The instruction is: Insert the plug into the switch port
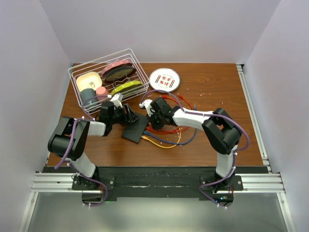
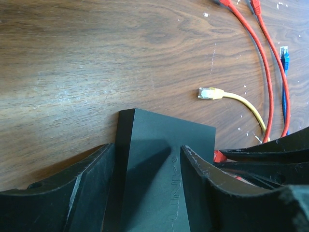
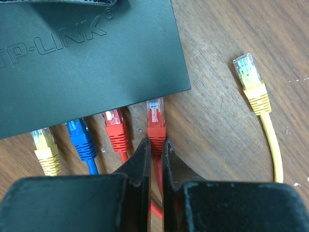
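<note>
The flat, matte-black rectangular switch (image 1: 135, 129), with embossed lettering on its smooth lid, is lying on the scratched brown wooden table (image 1: 212, 92), left of centre between the 2 arms. The right claw (image 3: 154, 145) is pinching the ribbed red plug (image 3: 155, 129), its black fingers pressed close together around it. The plug's clear tip is pointing at the switch's long edge and sitting just beside it; the sockets are hidden under that edge. To its left, 3 more moulded plugs are sitting along the same edge: a second red plug (image 3: 116, 128), a blue plug (image 3: 79, 137) and a yellow plug (image 3: 44, 147). A loose yellow plug (image 3: 252, 79) on a thin round cable is lying apart on the right. The left claw (image 2: 147, 150) is standing spread, with 1 curved black finger (image 2: 72, 188) over the switch's lid and the other by its back edge. They are not squeezing it.
</note>
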`<state>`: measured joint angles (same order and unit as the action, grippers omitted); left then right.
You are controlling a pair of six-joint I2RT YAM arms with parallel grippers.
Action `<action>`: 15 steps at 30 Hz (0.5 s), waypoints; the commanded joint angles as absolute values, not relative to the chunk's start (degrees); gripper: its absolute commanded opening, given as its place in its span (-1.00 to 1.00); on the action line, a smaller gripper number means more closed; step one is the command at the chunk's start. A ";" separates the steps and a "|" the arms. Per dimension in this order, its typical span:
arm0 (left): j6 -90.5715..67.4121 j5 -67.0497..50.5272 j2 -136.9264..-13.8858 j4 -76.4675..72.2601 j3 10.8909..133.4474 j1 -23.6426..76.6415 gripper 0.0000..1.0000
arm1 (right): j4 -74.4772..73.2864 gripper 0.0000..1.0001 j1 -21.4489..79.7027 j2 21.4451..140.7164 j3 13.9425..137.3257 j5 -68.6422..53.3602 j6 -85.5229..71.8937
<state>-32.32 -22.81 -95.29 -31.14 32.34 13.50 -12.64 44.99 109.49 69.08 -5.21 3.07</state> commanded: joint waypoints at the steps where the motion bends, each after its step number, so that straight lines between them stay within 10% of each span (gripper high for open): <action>1: -32.61 -25.66 -95.71 -33.66 32.08 13.36 0.20 | -9.58 -1.00 46.05 106.52 69.96 -5.54 3.34; 15: -33.13 -26.28 -95.71 -34.72 31.29 13.36 0.16 | -10.11 -1.00 46.41 105.03 71.10 -4.74 3.51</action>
